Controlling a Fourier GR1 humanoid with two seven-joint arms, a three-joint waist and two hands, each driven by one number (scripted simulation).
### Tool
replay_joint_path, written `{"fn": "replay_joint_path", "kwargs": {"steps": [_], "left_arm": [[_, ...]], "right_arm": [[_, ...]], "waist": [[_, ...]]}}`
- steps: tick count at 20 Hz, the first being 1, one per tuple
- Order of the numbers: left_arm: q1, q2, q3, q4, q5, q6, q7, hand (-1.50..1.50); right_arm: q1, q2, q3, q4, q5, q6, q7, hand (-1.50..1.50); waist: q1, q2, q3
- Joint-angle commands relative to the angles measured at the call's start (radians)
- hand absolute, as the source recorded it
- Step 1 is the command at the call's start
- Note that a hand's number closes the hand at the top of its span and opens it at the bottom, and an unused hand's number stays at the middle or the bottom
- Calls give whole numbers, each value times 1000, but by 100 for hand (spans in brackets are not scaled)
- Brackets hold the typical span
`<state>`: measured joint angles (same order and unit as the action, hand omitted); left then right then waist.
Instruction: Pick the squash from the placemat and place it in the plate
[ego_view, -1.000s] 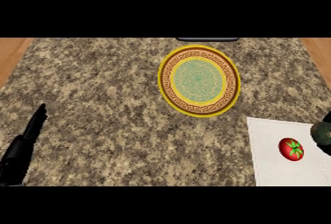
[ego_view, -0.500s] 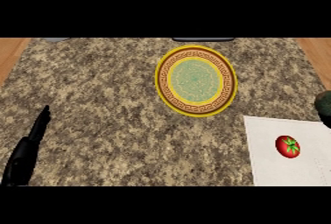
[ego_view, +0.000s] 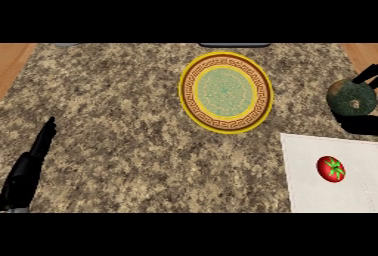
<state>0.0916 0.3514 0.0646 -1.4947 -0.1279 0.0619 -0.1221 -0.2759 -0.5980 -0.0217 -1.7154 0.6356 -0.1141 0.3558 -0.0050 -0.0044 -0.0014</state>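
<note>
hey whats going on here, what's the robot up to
The robot's right hand is curled round the dark green squash at the view's right edge. The squash is off the white placemat and beside the plate, not yet over it. The plate holds nothing. A red tomato lies on the placemat. The left hand rests open at the lower left.

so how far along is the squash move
Done: the squash is off the placemat, where only a tomato lies. In hand: the right hand holds it at the view's right edge, beside the plate. Left: carry it over the plate and set it down. The left hand rests lower left.
</note>
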Motion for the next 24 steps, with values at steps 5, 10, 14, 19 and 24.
{"fn": "replay_joint_path", "kwargs": {"steps": [5, 10, 14, 19, 24], "left_arm": [[27, 23, 33, -59, 19, -54, 27, 0], [2, -16, -1, -49, -33, -26, 25, 0], [5, -50, -13, 0, -44, -18, -29, 0], [-16, -36, 26, 23, -32, -31, -22, 0], [-8, -36, 19, 45, -48, -43, -68, 0]], "right_arm": [[-212, 164, 155, -61, 92, 79, 212, 150], [-408, 267, 149, 195, 90, 84, 211, 150], [-493, 341, 156, 410, 106, 60, 180, 150], [-578, 426, 153, 623, 131, 35, 160, 150], [-667, 498, 106, 909, 137, -90, 23, 150]], "waist": [[20, 4, 1], [26, 6, 1], [31, 10, 1], [26, 10, 1], [35, 14, 1]]}}
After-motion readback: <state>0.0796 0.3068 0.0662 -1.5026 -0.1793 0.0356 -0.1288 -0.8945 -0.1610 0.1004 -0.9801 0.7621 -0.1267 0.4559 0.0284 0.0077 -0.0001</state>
